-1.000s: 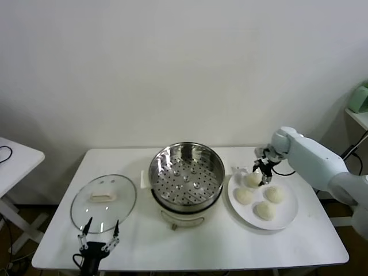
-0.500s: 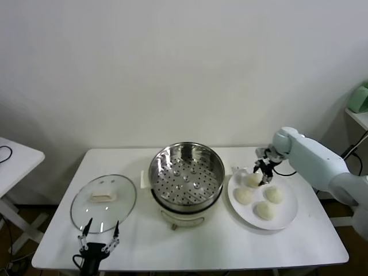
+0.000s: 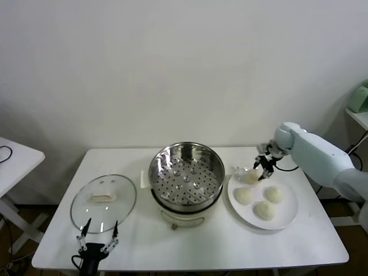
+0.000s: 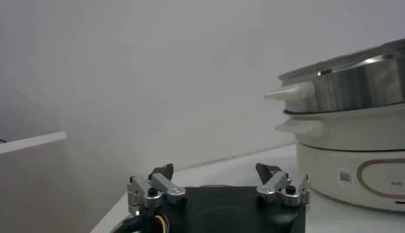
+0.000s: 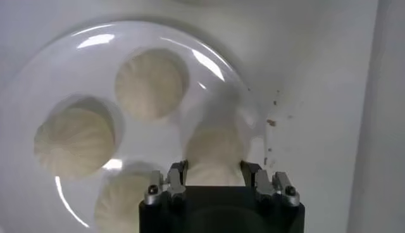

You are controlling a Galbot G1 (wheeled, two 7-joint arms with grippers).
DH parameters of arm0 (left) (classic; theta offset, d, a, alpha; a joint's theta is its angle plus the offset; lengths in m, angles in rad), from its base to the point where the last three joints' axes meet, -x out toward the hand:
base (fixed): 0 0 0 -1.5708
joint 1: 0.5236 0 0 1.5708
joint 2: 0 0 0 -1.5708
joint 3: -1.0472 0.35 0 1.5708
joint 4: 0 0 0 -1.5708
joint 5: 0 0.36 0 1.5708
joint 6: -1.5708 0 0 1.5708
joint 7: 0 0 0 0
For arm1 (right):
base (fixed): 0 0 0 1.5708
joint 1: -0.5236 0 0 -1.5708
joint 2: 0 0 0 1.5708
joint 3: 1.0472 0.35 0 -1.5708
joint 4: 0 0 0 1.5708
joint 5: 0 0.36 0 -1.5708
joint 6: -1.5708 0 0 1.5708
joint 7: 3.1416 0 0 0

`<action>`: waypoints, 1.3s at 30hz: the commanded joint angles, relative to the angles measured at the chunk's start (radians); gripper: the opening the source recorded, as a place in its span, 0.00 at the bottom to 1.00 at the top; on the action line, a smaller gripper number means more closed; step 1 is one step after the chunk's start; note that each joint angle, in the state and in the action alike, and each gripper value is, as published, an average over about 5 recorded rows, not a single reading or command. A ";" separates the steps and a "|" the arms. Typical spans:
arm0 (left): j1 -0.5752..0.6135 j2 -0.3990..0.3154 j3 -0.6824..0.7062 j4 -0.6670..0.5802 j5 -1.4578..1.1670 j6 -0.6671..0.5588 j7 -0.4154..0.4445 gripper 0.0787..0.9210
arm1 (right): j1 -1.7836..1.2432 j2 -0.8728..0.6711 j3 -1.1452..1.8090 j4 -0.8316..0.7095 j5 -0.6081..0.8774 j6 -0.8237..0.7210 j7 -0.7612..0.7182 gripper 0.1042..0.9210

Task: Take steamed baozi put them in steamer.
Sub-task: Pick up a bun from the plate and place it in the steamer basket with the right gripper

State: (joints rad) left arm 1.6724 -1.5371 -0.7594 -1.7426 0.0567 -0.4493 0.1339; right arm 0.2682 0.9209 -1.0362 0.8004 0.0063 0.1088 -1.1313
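The right wrist view shows what the head view cannot: the right gripper [image 5: 214, 180] has its fingers closed in against the two sides of one baozi [image 5: 214, 152], which sits directly between them at the rim of the white plate [image 5: 38, 95]. Three more steamed baozi [image 5: 150, 83] lie on the plate beyond and beside the gripper, apart from one another. From the head view, the held bun [image 3: 251, 175] appears slightly lifted at the plate's edge nearest the steamer [image 3: 187, 172], whose perforated tray holds nothing. The left gripper [image 3: 98, 237] hangs low at the desk [image 3: 172, 241] front, fingers spread wide and holding nothing, just short of the glass lid [image 3: 103, 202]. The left wrist view shows a small label on the steamer's cream base [image 4: 354, 174]; its print is unreadable.
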 commanded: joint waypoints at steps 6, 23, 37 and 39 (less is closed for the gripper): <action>0.006 0.002 0.000 -0.013 0.002 -0.004 -0.002 0.88 | 0.554 -0.041 -0.394 0.323 0.327 0.071 -0.019 0.60; 0.001 0.000 -0.002 -0.003 0.019 -0.014 -0.024 0.88 | 0.563 0.262 -0.470 0.436 0.195 0.416 0.177 0.56; -0.004 -0.005 -0.009 0.014 0.027 -0.026 -0.026 0.88 | 0.336 0.443 -0.415 0.117 0.026 0.646 0.210 0.56; -0.006 -0.006 -0.009 0.017 0.028 -0.026 -0.027 0.88 | 0.317 0.452 -0.411 0.091 0.016 0.658 0.207 0.56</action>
State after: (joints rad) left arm 1.6686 -1.5413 -0.7678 -1.7308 0.0814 -0.4736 0.1083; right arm 0.6796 1.2756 -1.4531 1.0273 0.1084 0.6353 -0.9536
